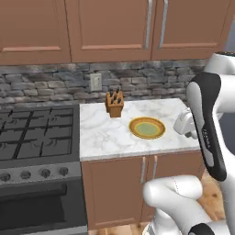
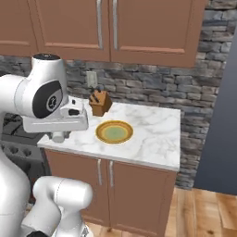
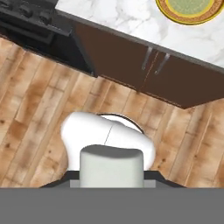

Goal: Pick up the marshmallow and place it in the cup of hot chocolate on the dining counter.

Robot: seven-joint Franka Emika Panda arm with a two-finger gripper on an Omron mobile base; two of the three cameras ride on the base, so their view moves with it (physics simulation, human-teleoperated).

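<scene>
Marshmallow (image 3: 112,166) sits pinched between the fingers at the bottom of the hand view, a pale soft-edged cylinder that hides both tips, so the fingers are closed narrowly on it. Beneath it lies the wooden floor (image 3: 39,109), with the brown cabinet doors (image 3: 144,70) and the marble edge above them across the top of that view.

The hand (image 2: 58,122) hangs just off the left front corner of the small marble bench (image 2: 152,134) in the right base view, near the bench's front edge; in the left base view its white body (image 1: 184,124) shows at the bench's right edge, partly behind the arm.

On the bench the yellow plate with an orange rim (image 1: 147,127) lies near the middle, apart from every edge. The wooden knife block (image 1: 114,103) stands behind it to the left, close to the stone backsplash (image 1: 46,85). Bare marble lies to the left and front of the plate. The gas stove (image 1: 36,137) adjoins the bench's left edge, and upper cabinets (image 1: 110,27) overhang the wall above.
</scene>
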